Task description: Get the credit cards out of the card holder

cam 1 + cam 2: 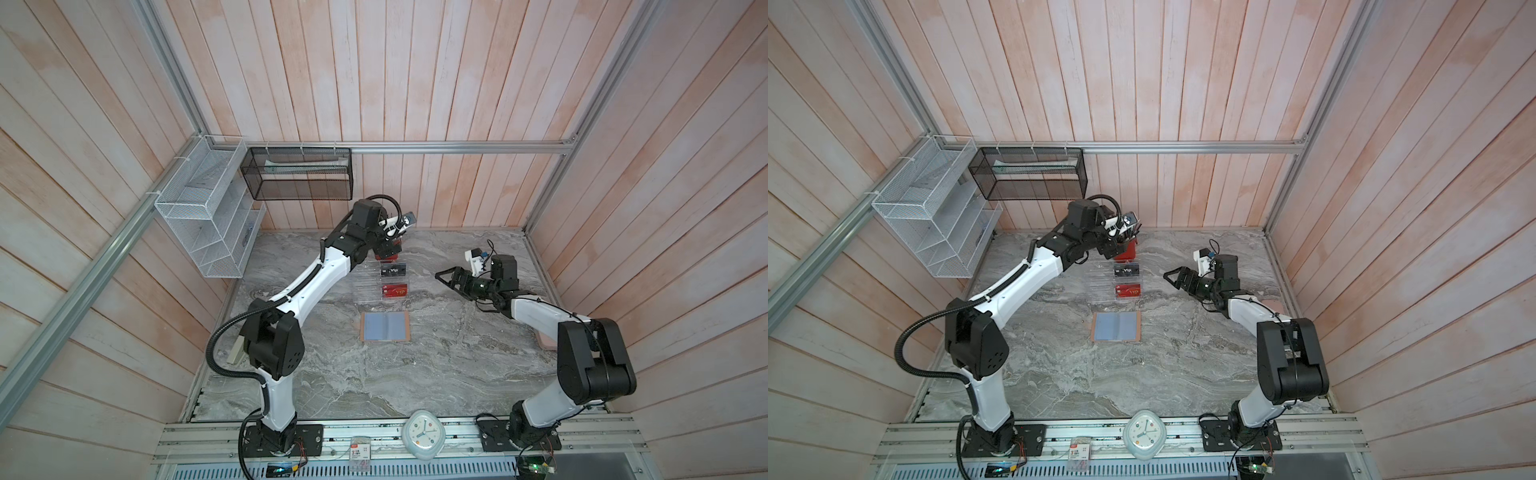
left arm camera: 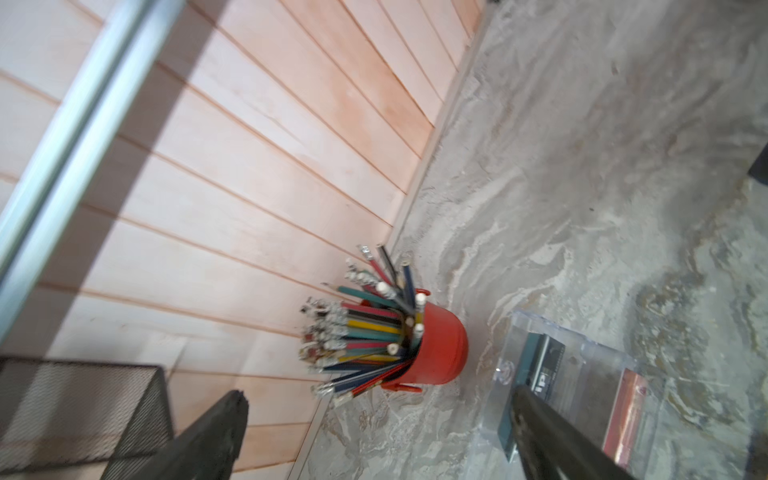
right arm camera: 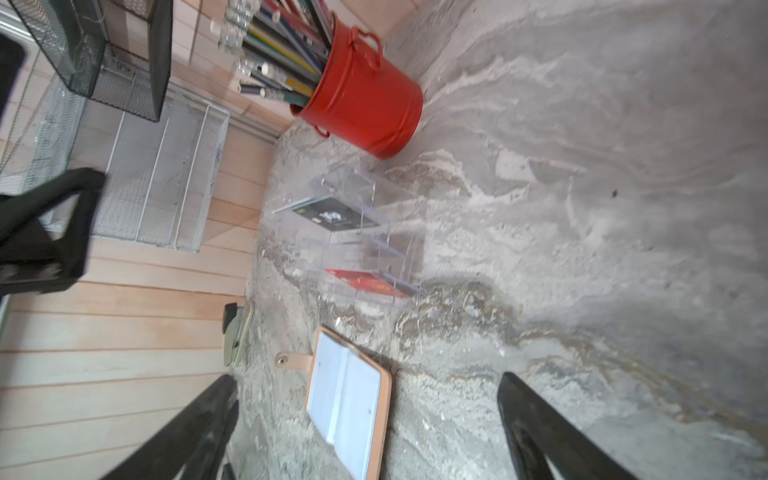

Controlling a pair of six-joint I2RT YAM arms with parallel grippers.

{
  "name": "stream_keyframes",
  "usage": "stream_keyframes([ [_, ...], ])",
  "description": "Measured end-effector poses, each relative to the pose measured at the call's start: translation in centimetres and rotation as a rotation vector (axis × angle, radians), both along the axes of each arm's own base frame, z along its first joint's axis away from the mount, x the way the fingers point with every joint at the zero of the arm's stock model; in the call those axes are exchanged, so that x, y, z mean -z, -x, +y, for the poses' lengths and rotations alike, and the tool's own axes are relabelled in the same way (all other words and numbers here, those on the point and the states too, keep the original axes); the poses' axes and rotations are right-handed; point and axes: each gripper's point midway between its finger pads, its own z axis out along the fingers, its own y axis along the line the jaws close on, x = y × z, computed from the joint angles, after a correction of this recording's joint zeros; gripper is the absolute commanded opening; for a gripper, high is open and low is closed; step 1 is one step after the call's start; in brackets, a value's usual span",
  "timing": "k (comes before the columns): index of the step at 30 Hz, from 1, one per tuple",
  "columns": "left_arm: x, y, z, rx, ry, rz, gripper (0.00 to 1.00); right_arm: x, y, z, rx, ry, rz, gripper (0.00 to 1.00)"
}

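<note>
Tan leather card holder (image 1: pixel 385 326) lies open and flat near the middle of the table (image 1: pixel 457 365), with its strap tab sticking out to one side. The two pale sleeves facing up look empty in both top views and in the right wrist view, and no card colour shows through them. Any sleeves folded underneath cannot be checked.

Clear rack (image 1: pixel 376 286) stands between the card holder and the far edge of the table.
- Black card (image 1: pixel 392 271): on an upper step, lettering legible.
- Red card (image 1: pixel 395 291): on a lower step, nearer the card holder, lettering legible.
- No third card: only a thin teal strip shows, in the left wrist view. It runs along the black card, and the step toward the far edge is empty.

Left hand (image 2: pixel 378 395): over the far end of the rack, near the red pencil cup (image 2: pixel 440 345) that stands at the far edge. Fingers are spread wide with nothing between them.

Right hand (image 3: pixel 368 380): raised above the table between the rack and the right edge, apart from both rack and card holder. Fingers are spread wide and it is empty.

Progress, as judged: two cards are certainly out of the card holder and parked in the rack. The visible sleeves hold nothing and neither hand carries anything. Removal looks complete or all but complete. What seems left is to clear the left arm away from the rack without knocking it or the pencil cup.
</note>
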Motion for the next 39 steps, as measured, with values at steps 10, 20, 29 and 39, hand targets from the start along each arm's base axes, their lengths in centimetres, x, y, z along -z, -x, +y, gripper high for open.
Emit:
stream_keyframes([
  [10,-2.7,5.0,3.2,-0.119,0.405,0.076,1.00,0.1,-5.6,3.4,0.020,0.264,-0.066,0.98],
  [20,-2.4,9.0,6.9,-0.240,0.800,0.197,1.00,1.6,-7.4,8.5,-0.022,0.483,-0.113,0.98],
  [29,-1.5,9.5,7.2,-0.268,0.925,0.247,1.00,2.0,-7.3,10.4,-0.031,0.593,-0.142,0.98],
  [39,-1.9,9.5,7.2,-0.265,0.963,0.241,1.00,2.2,-7.0,11.3,-0.028,0.648,-0.155,0.98],
])
